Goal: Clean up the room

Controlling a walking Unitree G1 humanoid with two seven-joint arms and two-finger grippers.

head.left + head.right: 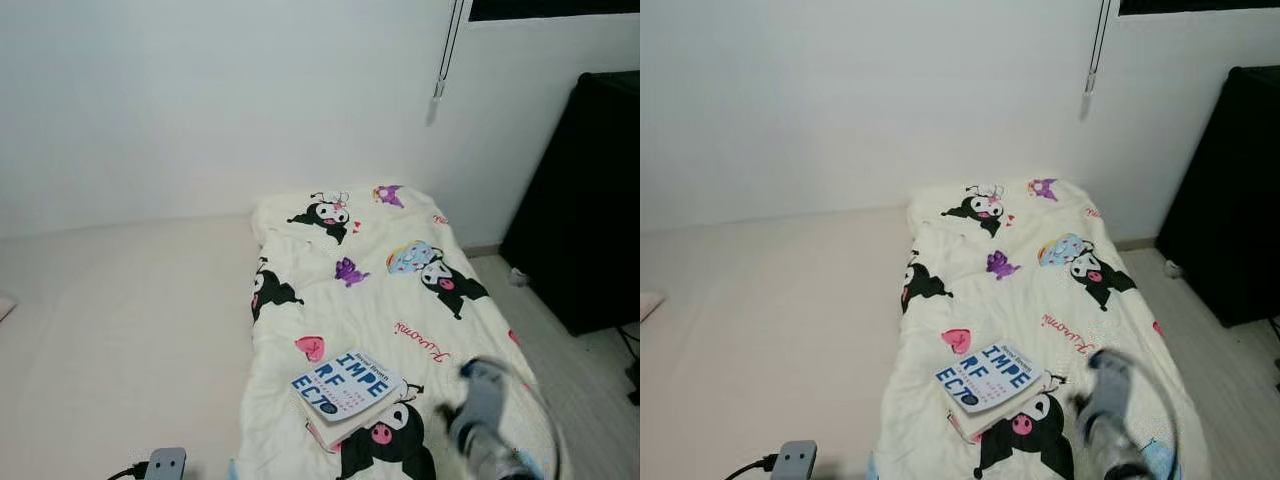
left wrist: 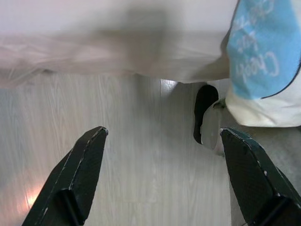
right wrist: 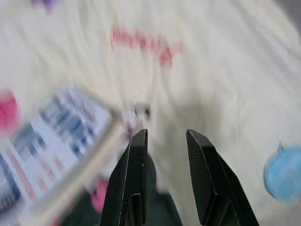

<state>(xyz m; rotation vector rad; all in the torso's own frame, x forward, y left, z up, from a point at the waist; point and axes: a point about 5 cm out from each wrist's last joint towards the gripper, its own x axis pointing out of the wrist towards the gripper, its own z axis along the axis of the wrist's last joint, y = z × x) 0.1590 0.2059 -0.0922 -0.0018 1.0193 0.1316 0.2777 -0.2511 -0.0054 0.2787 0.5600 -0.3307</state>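
1. Scene: a bed [image 1: 120, 330] with a pale sheet carries a cartoon-print blanket [image 1: 400, 300] spread along its right half. A book [image 1: 345, 385] lies on the blanket near the foot end, cover up, turned at an angle to the blanket's edges.

2. Task item: the book appears to be the one loose object on the bed. It has not been picked up, so the tidying of this area is judged to be at an early stage.

3. Right end effector [image 3: 164, 141]: raised over the blanket just beside the book, heavily blurred in the head views. In the wrist view its fingers stand slightly apart with nothing between them, and the book's corner lies close to their tips. No contact is evident.

4. Left end effector [image 2: 162, 141]: hangs low beside the bed, over wood-grain floor [image 2: 141, 188]. Its fingers are spread wide and empty.

5. Other items: the grey top of the left arm, with a cable, shows at the bed's near edge; a black cabinet [image 1: 590, 200] stands at the right wall.

6. Outstanding: grasping the book and putting it away. Its destination cannot be determined.
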